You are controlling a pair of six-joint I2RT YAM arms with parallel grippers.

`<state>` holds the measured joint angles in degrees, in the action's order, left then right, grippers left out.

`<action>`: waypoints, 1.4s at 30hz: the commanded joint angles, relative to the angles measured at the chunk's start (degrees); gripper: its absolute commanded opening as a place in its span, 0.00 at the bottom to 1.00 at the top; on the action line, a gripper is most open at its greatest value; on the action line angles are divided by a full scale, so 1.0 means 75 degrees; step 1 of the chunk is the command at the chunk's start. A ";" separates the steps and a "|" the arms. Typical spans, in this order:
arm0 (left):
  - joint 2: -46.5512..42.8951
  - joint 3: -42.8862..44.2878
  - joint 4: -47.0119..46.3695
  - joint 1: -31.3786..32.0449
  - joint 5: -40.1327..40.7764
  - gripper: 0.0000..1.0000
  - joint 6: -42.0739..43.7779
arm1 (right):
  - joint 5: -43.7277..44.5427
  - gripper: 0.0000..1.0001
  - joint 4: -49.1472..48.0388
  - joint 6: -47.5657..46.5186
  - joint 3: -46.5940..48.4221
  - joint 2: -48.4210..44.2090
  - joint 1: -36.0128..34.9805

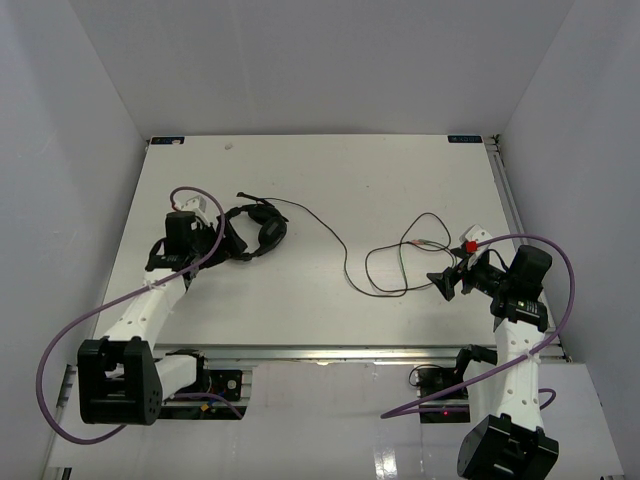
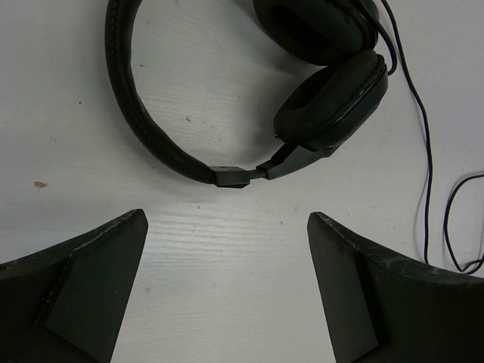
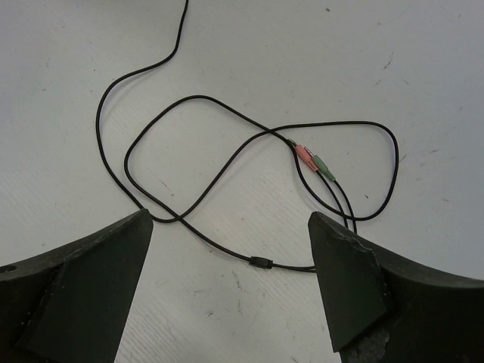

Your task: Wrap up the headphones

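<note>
left gripper (image 2: 227,227): jaws spread wide, nothing between them. it is held just short of the headband (image 2: 132,113), by the slider joint; no contact can be made out.

right gripper (image 3: 231,219): jaws likewise spread wide, nothing pinched. it is set over the loose loops of the cable (image 3: 189,98). the pink plug (image 3: 305,156) and green plug (image 3: 322,165) lie side by side among those loops.

the headphones (image 1: 256,232) are lying flat toward the left edge of the desk (image 1: 330,170), with the earcups (image 2: 333,98) close together. the cable is trailed from them across the middle of the desk and ends in open coils near the right edge.

progress, as judged: wrapping not begun. no turn of cable is seen round the headband or earcups, and nothing is held. everything is left to do: cable to be gathered, wound on, plug end secured.

containers: none seen on the desk.
</note>
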<state>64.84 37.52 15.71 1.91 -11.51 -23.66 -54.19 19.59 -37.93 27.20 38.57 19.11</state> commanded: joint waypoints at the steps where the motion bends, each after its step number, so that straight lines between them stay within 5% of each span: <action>1: 0.0128 0.0451 0.0028 -0.0044 0.0093 0.98 0.0047 | -0.0204 0.90 -0.0023 -0.0058 0.0046 -0.0045 0.0030; 42: 0.2397 0.1727 0.0168 -0.0138 0.0727 0.98 0.0471 | -0.0297 0.90 0.0024 -0.0110 0.0053 -0.0080 0.0018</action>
<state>81.63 46.96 16.78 1.23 -7.83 -20.99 -54.83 19.64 -38.00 27.20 38.09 19.11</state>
